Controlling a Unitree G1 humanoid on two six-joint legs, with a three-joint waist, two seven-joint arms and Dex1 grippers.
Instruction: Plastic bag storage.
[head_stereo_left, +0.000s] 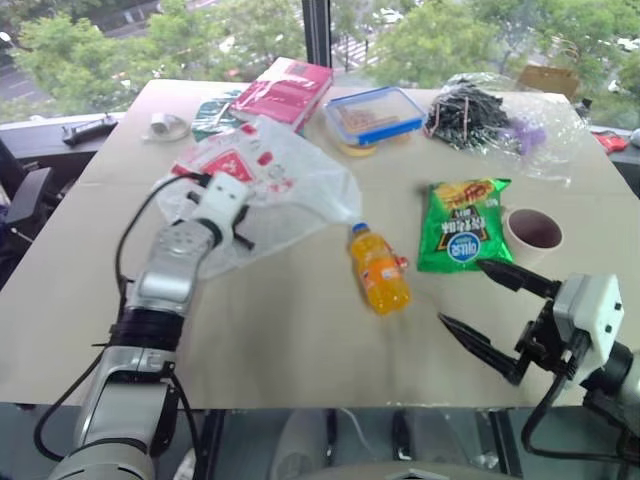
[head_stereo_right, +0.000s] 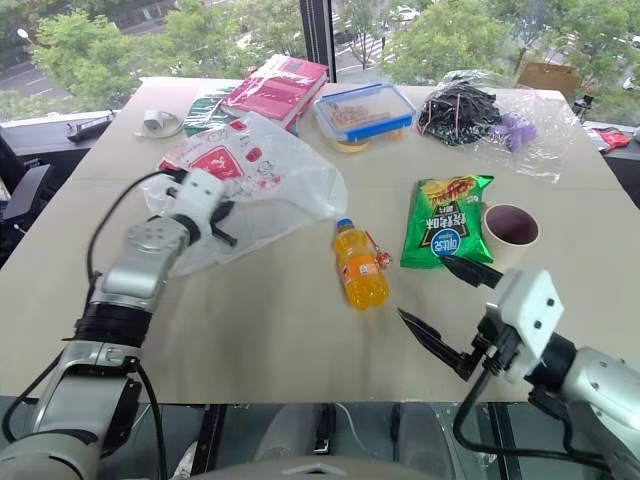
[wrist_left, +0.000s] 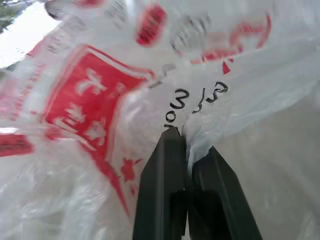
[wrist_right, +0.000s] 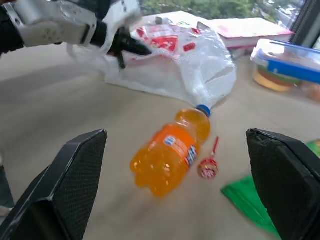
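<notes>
Beige table (head_stereo_left: 300, 340) by window (head_stereo_left: 200, 30), trees outside, plastic bag (head_stereo_left: 290, 190) on top

Soft window daylight, faint shadows, blurred wrist close-ups.

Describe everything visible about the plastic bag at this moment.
The plastic bag is thin, translucent white film with red printed blocks and lettering, lying crumpled and spread flat on the table, in front of the pink book. The left gripper is shut on a fold at its near edge. Its right corner reaches the cap of the orange bottle.
</notes>
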